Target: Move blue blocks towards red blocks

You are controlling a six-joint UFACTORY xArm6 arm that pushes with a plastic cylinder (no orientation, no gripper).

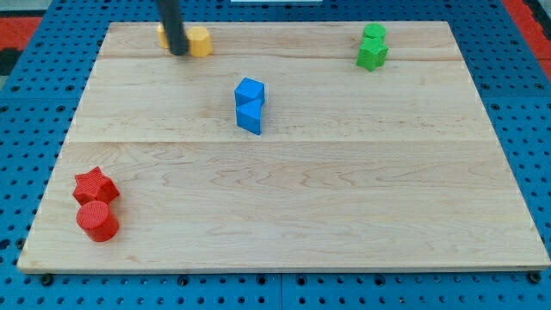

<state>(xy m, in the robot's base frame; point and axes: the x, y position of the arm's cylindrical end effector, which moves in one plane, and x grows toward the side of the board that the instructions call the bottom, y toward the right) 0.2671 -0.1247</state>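
Note:
Two blue blocks stand touching near the board's middle: a blue cube-like block [250, 90] above a blue wedge-shaped block [249, 116]. A red star block [95, 185] and a red cylinder [97, 220] sit together at the view's lower left. My tip [178, 51] is at the view's top left, in front of the yellow blocks, well up and to the left of the blue pair and far from the red ones.
Two yellow blocks [199, 40] lie at the top left, partly hidden by my rod. Two green blocks [373, 49] stand at the top right. The wooden board [344, 198] rests on a blue pegboard.

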